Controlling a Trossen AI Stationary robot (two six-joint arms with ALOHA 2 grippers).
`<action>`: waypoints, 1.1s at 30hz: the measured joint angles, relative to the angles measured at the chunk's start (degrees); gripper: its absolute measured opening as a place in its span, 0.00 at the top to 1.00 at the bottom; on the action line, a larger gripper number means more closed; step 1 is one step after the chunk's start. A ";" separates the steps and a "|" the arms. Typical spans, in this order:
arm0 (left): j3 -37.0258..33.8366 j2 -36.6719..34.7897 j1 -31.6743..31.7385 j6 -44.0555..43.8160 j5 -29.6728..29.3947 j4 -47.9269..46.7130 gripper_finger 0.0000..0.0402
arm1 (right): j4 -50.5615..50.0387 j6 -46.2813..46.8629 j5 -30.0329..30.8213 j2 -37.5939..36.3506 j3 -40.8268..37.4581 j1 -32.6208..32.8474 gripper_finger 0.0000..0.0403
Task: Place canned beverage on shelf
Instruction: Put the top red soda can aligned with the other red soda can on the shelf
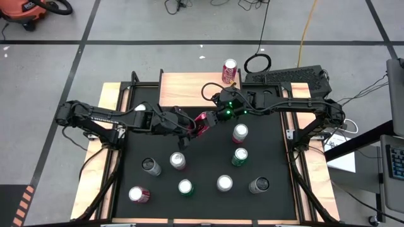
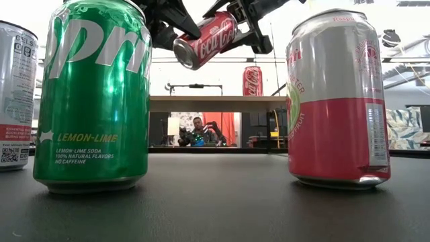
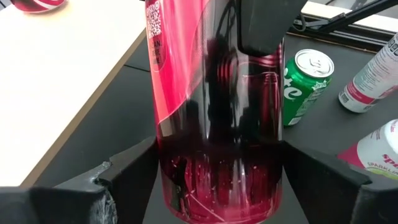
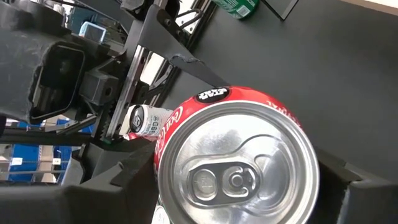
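Right now the red cola can (image 1: 204, 120) hangs tilted in the air above the middle of the black bench (image 1: 271, 151), caught between both arms. The right end effector (image 1: 214, 117) has its fingers closed on the can near its top end, with the pull-tab lid facing that wrist's camera, while the left end effector (image 1: 194, 128) sits at the can's bottom end with its fingers spread either side of the body; whether they press on it or stand just clear I cannot tell, so this looks like a handover between arms. In the low view the can (image 2: 203, 41) lies nearly on its side, high above two standing cans. A can like this is stiff if full but its thin wall dents under a hard squeeze, and the smooth painted side is slippery, so the safest hold is across the round body near mid-height, with even pressure, not on the rim. Beyond the bench's far edge stands the shelf (image 1: 186, 88) with its pale wood top, and another red can (image 1: 229, 71) stands on it near its far right corner. Closer in, the other cans (image 1: 224, 183) stand scattered upright on the bench, well apart from the lifted one.
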 joint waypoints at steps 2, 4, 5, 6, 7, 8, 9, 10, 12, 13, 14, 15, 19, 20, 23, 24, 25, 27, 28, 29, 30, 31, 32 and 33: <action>0.00 0.00 0.00 0.00 0.02 0.00 0.18 | -0.02 0.00 0.00 0.00 0.00 0.00 0.34; 0.00 0.00 0.41 -0.35 0.25 -0.01 0.16 | 0.00 0.00 0.02 0.00 0.00 0.00 0.34; 0.00 0.00 0.65 -1.17 0.50 -0.10 0.15 | 0.00 0.00 0.06 0.00 0.00 0.00 0.34; 0.00 0.00 0.95 -1.68 0.71 -0.37 0.13 | 0.06 -0.01 0.07 0.00 0.00 -0.02 0.34; 0.00 0.00 1.15 -1.98 0.79 -0.60 0.10 | 0.17 0.00 0.13 0.00 0.00 -0.04 0.34; 0.00 0.00 1.23 -2.02 0.88 -0.68 0.07 | 0.24 0.00 0.13 0.00 0.00 -0.04 0.34; 0.00 0.00 1.47 -1.86 1.49 -0.79 0.04 | 0.23 0.00 0.12 0.00 0.00 -0.04 0.34; 0.00 0.00 1.55 -1.43 2.11 -0.91 0.02 | 0.21 0.00 0.15 0.00 0.00 -0.04 0.34; 0.00 0.00 1.56 -1.19 2.25 -1.46 0.02 | 0.22 0.00 0.13 0.00 0.00 -0.04 0.34; 0.00 0.00 1.55 -1.02 2.25 -1.84 0.02 | 0.24 0.02 0.13 0.00 0.00 -0.04 0.34; 0.00 0.24 1.55 -0.86 2.21 -1.99 0.02 | 0.36 0.14 0.13 0.00 0.00 -0.04 0.34; 0.06 0.72 1.55 -0.34 2.25 -1.94 0.02 | 0.42 0.18 0.11 0.00 0.00 -0.04 0.34; -0.01 1.53 1.55 1.64 3.15 -1.48 0.02 | 0.43 0.73 0.08 0.00 0.00 -0.04 0.34; 0.14 1.85 1.55 1.57 2.84 -0.87 0.01 | 0.44 0.90 0.08 0.00 0.00 -0.04 0.34; -0.04 2.32 1.55 0.58 0.26 -2.20 0.01 | 0.83 1.05 0.07 0.00 0.00 -0.04 0.34; -0.04 2.46 1.55 0.25 -0.05 -1.58 0.01 | 0.99 1.03 0.07 0.00 0.00 -0.04 0.34; 0.03 2.49 1.70 0.21 -0.10 -0.77 0.01 | 0.98 1.06 0.07 0.00 0.00 -0.04 0.34; 0.06 2.49 1.86 0.20 -0.16 -0.55 0.01 | 0.92 1.07 0.07 0.00 0.00 -0.04 0.34; 0.04 2.54 1.86 0.20 -0.18 -0.13 0.01 | 0.92 1.07 0.04 0.00 0.00 -0.04 0.34; 0.04 2.56 1.86 0.19 -0.21 0.40 0.01 | 0.89 1.07 0.06 0.00 0.00 -0.04 0.34; 0.04 2.56 1.86 0.15 -0.28 0.65 0.01 | 0.84 1.19 0.05 0.00 0.00 -0.04 0.34; 0.04 2.56 1.86 0.13 -0.29 0.79 0.02 | 0.87 1.29 0.04 0.00 0.00 -0.04 0.34; 0.04 2.56 1.85 0.10 -0.30 0.82 0.02 | 0.93 1.29 0.04 0.00 0.00 -0.04 0.34; 0.04 2.56 1.86 0.11 -0.29 0.73 0.03 | 0.94 1.30 0.04 0.00 0.01 -0.04 0.34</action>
